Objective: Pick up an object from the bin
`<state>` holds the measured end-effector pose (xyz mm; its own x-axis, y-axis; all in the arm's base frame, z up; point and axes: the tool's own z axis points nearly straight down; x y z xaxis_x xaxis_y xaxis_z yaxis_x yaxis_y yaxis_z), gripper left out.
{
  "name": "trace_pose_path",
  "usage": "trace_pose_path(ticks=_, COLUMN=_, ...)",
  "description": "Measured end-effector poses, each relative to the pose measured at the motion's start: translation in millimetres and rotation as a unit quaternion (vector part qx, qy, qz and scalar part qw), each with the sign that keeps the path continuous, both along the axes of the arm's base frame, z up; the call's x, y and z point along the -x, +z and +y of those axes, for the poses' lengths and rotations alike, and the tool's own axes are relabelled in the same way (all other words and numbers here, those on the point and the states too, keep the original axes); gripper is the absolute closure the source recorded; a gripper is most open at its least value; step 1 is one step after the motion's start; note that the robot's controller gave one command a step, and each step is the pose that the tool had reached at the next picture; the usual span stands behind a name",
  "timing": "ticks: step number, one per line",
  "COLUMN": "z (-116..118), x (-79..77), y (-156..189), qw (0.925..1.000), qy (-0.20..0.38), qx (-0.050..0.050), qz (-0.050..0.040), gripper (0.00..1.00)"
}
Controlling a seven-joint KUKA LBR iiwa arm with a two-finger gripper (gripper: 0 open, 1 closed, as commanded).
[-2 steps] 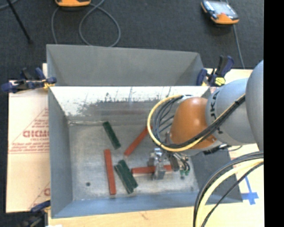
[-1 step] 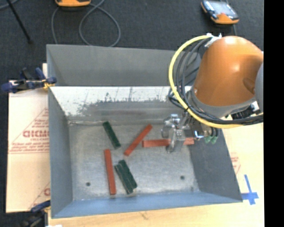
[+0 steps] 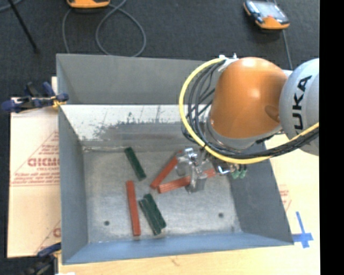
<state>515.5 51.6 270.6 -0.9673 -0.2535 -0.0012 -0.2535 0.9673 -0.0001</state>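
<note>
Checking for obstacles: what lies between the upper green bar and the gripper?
In the camera view, a slanted red bar lies between them.

A dark green bar (image 3: 135, 163) lies slanted; below it a red bar (image 3: 133, 208) runs top to bottom — a second dark green piece (image 3: 152, 214) just beside its lower end. Beyond, on dark floor — a looped cable (image 3: 97, 33) and an orange-black device (image 3: 267, 14).
</note>
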Motion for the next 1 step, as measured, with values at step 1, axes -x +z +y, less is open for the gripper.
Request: trace_pose_path(ticks=1, z=8.0, x=-24.5, y=-4.8, qw=0.9828, qy=0.184, qx=0.0, qz=-0.0025, gripper=1.0)
